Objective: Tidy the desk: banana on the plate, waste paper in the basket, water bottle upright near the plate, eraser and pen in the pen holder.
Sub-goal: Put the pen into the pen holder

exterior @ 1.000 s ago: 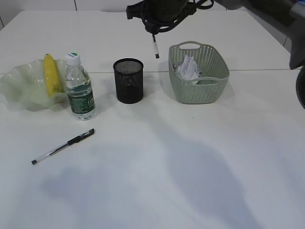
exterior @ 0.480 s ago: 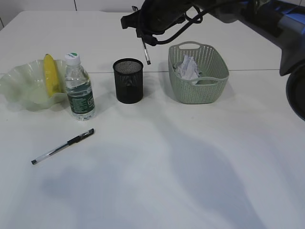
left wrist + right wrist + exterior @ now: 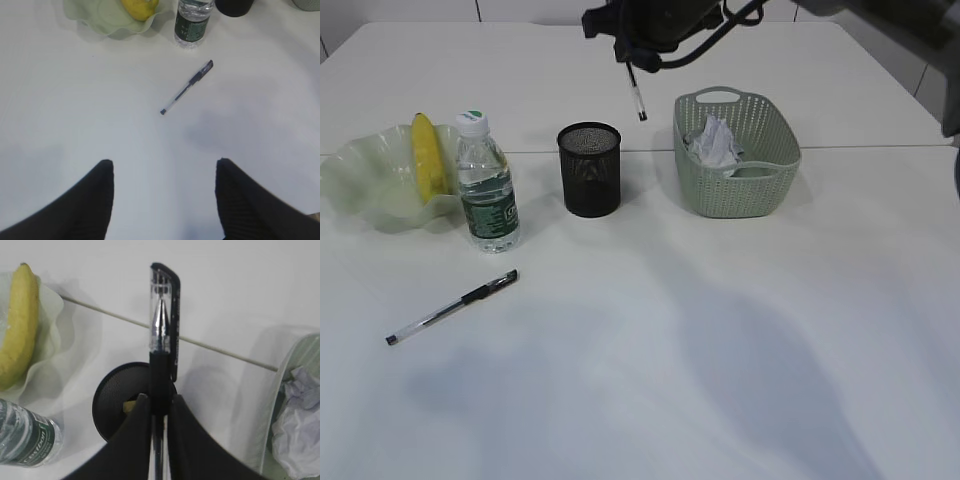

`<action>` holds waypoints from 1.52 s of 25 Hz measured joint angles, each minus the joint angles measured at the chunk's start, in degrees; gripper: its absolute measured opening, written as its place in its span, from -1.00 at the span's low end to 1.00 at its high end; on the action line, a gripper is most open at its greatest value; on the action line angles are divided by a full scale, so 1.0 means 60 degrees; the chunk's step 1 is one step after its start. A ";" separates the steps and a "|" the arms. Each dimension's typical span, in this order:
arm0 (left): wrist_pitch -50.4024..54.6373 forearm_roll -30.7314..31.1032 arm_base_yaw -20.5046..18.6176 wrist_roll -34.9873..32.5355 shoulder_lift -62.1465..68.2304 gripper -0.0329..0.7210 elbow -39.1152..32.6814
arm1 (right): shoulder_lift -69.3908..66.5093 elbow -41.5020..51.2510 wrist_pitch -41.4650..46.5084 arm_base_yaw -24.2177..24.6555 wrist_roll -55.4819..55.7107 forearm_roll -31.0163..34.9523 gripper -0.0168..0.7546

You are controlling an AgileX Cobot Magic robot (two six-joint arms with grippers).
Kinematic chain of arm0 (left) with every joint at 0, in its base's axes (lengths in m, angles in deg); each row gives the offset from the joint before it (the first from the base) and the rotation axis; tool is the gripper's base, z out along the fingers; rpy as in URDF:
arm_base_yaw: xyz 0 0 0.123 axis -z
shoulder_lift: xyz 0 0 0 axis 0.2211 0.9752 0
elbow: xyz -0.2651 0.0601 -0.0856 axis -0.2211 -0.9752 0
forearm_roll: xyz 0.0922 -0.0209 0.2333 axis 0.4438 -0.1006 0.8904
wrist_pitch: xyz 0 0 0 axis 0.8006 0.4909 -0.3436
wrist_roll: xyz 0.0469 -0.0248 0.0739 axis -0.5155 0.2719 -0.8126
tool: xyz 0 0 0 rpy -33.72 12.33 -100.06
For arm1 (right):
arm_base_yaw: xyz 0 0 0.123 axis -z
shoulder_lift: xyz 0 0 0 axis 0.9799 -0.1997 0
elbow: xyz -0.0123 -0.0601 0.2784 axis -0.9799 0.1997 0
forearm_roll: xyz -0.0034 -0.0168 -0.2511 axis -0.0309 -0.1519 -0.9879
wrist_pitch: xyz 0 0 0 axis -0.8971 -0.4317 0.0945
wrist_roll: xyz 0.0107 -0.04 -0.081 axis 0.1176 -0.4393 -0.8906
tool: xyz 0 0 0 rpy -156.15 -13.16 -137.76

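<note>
My right gripper [image 3: 632,62] [image 3: 159,399] is shut on a pen [image 3: 637,96] [image 3: 161,335] and holds it nearly upright in the air, above and right of the black mesh pen holder [image 3: 589,168] [image 3: 116,400]. The pale yellow eraser [image 3: 129,406] lies inside the holder. A second pen [image 3: 452,307] [image 3: 187,87] lies on the desk [image 3: 650,340]. The banana [image 3: 428,154] [image 3: 19,320] lies on the green plate [image 3: 360,180]. The water bottle [image 3: 486,184] [image 3: 193,22] stands upright beside the plate. The waste paper [image 3: 717,142] [image 3: 296,425] is in the basket [image 3: 737,152]. My left gripper [image 3: 164,165] is open and empty above the desk.
A seam [image 3: 880,148] runs across the desk behind the holder and basket. The right arm reaches in from the upper right over the back of the desk.
The right gripper with its pen swung left toward the holder and lower, then moved back a little right and up. Nothing else moved.
</note>
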 joint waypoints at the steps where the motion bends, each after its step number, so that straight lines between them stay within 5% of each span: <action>1: 0.0000 0.0000 0.0000 0.0000 0.0000 0.29 0.0000 | 0.0174 0.0000 0.0000 -0.0003 0.0000 -0.0053 -0.85; 15: -0.0044 0.0000 0.0000 0.0000 0.0000 0.29 0.0000 | 0.1648 -0.0017 0.0984 -0.0112 0.1137 -0.1453 -0.85; 26: -0.0123 0.0000 0.0000 0.0000 0.0000 0.29 0.0000 | 0.2584 0.0479 0.1506 -0.0303 0.1248 -0.1566 -0.85; 38: -0.0307 -0.0016 0.0000 -0.0015 0.0000 0.29 0.0000 | 0.2554 0.1955 -0.1533 -0.0372 0.0930 -0.1669 -0.85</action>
